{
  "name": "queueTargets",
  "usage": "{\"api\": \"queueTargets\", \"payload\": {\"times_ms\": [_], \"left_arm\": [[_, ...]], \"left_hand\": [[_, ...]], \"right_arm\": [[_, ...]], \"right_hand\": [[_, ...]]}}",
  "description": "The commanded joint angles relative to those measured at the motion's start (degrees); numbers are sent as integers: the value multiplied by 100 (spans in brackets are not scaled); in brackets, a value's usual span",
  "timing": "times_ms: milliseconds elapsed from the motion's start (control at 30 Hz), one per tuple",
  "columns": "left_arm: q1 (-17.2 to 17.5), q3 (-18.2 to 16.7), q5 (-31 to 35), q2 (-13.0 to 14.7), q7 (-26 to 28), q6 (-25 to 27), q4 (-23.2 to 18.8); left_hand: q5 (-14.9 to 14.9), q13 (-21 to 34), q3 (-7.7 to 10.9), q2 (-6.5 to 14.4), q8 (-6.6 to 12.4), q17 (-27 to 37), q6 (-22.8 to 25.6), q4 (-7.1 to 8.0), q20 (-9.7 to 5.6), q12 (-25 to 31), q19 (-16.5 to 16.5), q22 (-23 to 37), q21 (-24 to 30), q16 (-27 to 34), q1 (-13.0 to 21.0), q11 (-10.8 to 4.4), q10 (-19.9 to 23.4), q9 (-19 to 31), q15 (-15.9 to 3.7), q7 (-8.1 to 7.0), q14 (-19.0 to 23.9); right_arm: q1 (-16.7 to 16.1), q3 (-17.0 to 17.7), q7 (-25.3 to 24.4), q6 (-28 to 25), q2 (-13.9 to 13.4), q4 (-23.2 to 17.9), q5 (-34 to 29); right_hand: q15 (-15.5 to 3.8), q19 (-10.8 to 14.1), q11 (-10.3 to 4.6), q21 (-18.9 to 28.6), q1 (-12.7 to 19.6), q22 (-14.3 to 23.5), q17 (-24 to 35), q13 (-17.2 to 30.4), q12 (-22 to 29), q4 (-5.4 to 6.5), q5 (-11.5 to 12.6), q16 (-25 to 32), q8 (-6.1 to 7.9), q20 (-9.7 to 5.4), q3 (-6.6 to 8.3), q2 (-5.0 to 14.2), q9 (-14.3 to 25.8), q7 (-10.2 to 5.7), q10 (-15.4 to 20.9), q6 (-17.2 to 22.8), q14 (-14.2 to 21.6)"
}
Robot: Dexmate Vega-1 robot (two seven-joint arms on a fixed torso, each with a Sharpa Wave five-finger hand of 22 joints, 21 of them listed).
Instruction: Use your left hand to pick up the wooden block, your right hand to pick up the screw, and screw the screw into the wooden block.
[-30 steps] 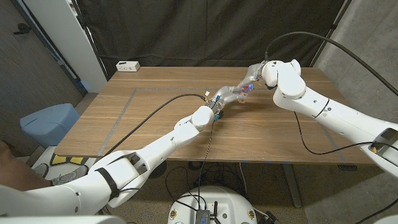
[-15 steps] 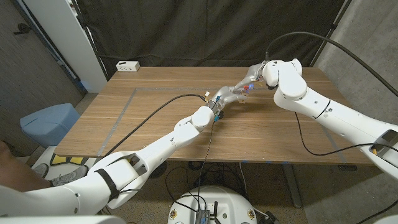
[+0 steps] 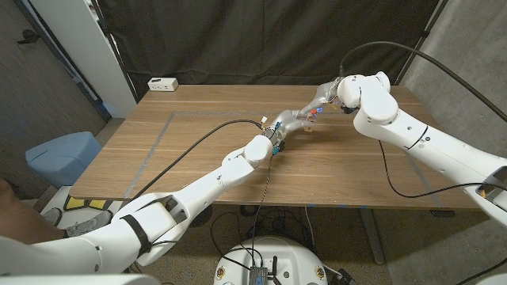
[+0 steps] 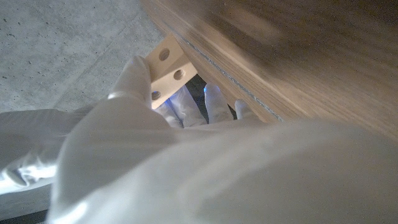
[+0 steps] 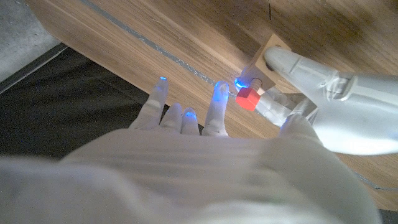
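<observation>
Wooden block held up off the tabletop, toward the far edge and a little right of the middle. Clamped in the fingers of left hand: in the left wrist view, one finger along the pale, holed face of the block, others curled beneath it. In the right wrist view, another left finger lying over the block's top edge.

Screw, red head, set against the block's near face, just beside a fingertip of right hand. Tip touching or nearly touching the red head; cannot tell whether the screw is pinched, since the opposing finger is hidden. Remaining right fingers spread and extended, pointing in over the tabletop, holding nothing. Blue lights at the fingertips.

Head view: both hands meeting over the far part of the tabletop, red and blue specks between them; block too small there to make out clearly.

White box at the far left corner of the tabletop. Grey tape line along the left part. Black cable running across the tabletop to the left wrist.
</observation>
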Motion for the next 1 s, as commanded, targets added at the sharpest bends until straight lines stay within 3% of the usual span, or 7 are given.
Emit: {"api": "queueTargets", "payload": {"times_ms": [33,300,367,433,733,1000], "left_arm": [[-71,4,-19,-46,-43,-93,149],[-76,2,-20,-60,-29,-98,173],[-73,2,-23,-60,-29,-90,171],[-73,5,-18,-57,-27,-84,169],[-112,20,-11,-98,-28,-137,262],[-118,27,12,-104,2,-139,274]], "left_hand": [[24,616,122,261,34,0,200,74,39,43,24,22,28,-18,25,-8,50,34,-480,156,33],[25,612,129,257,35,1,202,68,38,38,21,22,27,-19,29,-8,47,34,-479,159,32],[25,613,129,253,37,1,207,65,30,39,21,22,26,-18,32,-9,48,34,-480,156,34],[25,611,129,256,35,3,202,66,33,37,21,23,26,-17,31,-9,49,34,-479,163,32],[26,607,134,257,32,6,197,60,29,36,17,23,24,-16,39,-9,56,33,-481,154,27],[28,607,139,248,30,6,192,39,26,36,15,23,23,-18,69,-11,59,33,-497,142,16]], "right_arm": [[-110,366,-290,597,-201,-98,802],[-100,512,-451,857,-349,-51,1287],[-118,562,-521,919,-396,-50,1421],[-103,562,-567,1000,-453,-44,1476],[6,542,-590,1078,-548,13,1655],[134,536,-545,1136,-564,152,1875]], "right_hand": [[77,135,27,13,321,8,8,9,21,-144,77,-16,-155,-4,118,104,-79,54,-105,-253,-57],[119,186,72,-36,794,4,-3,9,27,-445,-64,-37,-367,3,344,271,-214,15,-303,-516,-175],[123,186,73,-43,855,4,-4,9,25,-490,-103,-41,-391,3,371,278,-232,5,-338,-537,-194],[148,143,82,-74,1022,4,-7,10,17,-626,-231,-58,-452,11,444,276,-286,-60,-452,-561,-283],[153,191,45,-64,1476,8,-1,9,-7,-979,-480,-59,-690,-12,653,219,-403,-181,-856,-833,-452],[150,250,2,-57,1707,9,5,10,8,-1085,-565,-53,-885,-23,778,200,-454,-276,-1031,-1128,-531]]}}
